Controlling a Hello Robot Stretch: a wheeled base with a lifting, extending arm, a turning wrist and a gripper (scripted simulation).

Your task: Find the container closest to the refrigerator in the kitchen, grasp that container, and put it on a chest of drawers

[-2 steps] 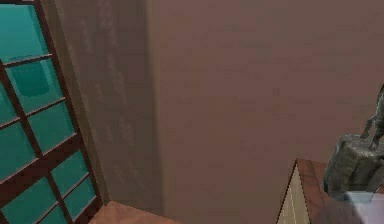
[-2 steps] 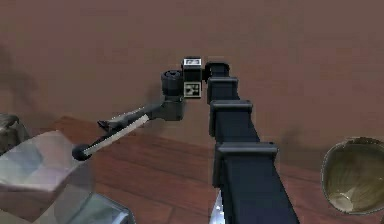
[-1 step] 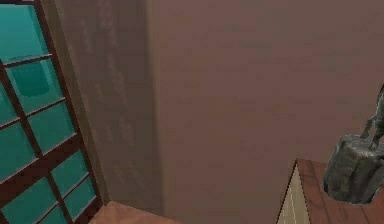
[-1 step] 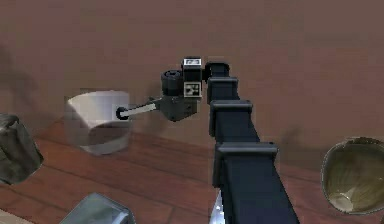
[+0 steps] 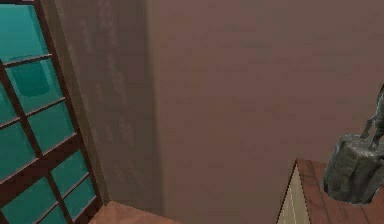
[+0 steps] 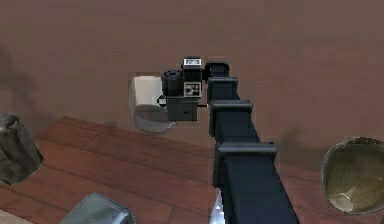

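In the arm side view the dark arm (image 6: 240,150) reaches out over a reddish wooden top (image 6: 130,165). My gripper (image 6: 158,100) is at the arm's far end, left of the white marker squares. It holds a pale, rounded container (image 6: 142,92), which hangs against the brown wall just above the wooden top's far edge. In the forward view the corner of a chest of drawers (image 5: 300,195) with a wooden top shows at the lower right.
A grey-green lumpy statue (image 5: 358,160) stands on the chest; a similar grey thing (image 6: 15,150) sits at the arm side view's left. A round bowl-like thing (image 6: 355,175) lies at its right, a grey object (image 6: 95,210) at the bottom. A teal-paned window (image 5: 35,110) lines the forward view's left.
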